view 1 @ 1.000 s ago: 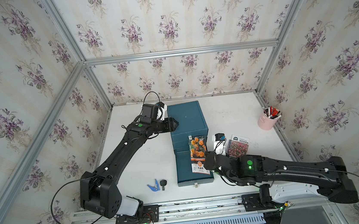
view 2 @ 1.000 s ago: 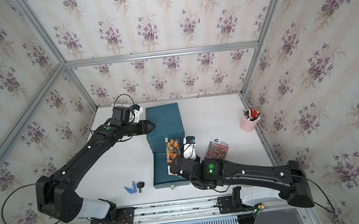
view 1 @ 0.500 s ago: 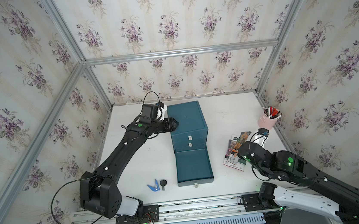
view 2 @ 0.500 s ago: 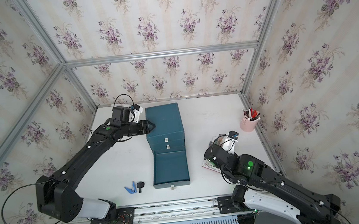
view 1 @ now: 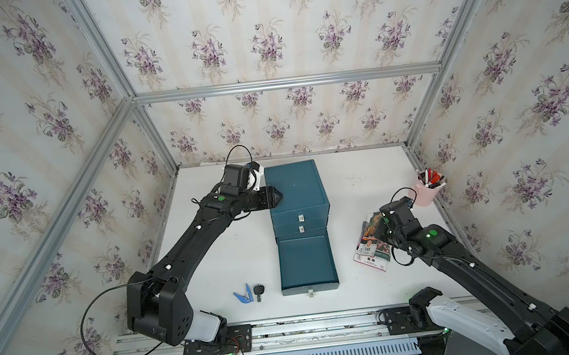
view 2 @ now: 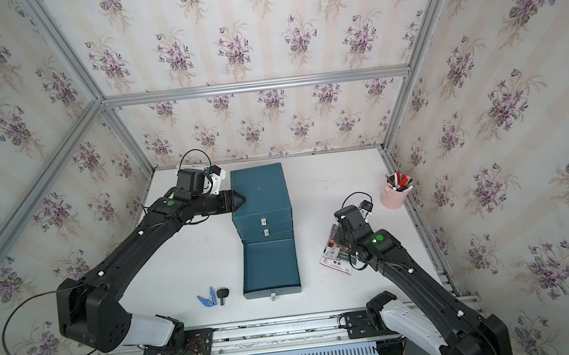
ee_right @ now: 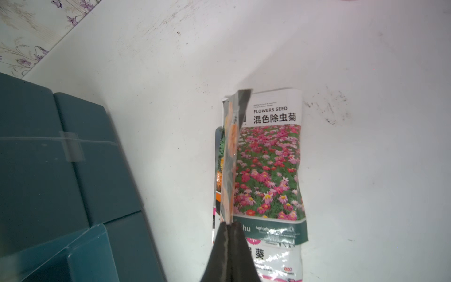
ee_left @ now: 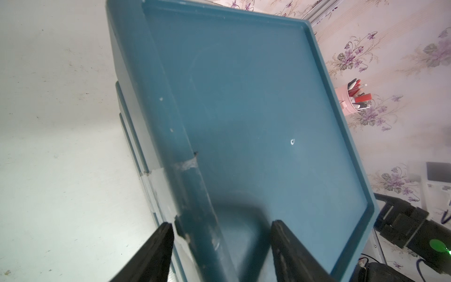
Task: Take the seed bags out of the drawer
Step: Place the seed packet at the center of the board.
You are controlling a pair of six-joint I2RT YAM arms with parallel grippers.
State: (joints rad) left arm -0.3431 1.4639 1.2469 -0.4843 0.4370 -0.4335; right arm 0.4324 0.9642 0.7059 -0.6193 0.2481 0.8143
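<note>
I have the last of the three bags in hand. My right tool (ee_right: 228, 223) is clamped on the edge of the orange bag (ee_right: 230, 156), which hangs edge-on over the other two near the right edge of the surface (view 1: 348, 186). The pink-field bag (ee_right: 268, 171) lies flat on the third bag (ee_right: 273, 258), whose white end sticks out beneath it. The drawer (view 1: 309, 284) is pulled out toward the front edge and shows nothing inside, so I judge this the put-down step. Next I need to lower, part the jaws to let the bag settle on the pile, then lift clear without dragging it. My left tool (ee_left: 220, 225) is apart, straddling the top rim of the cabinet (view 1: 296, 184) and clamped on nothing. I count three bags and one cabinet with three drawers, two of them shut.
</note>
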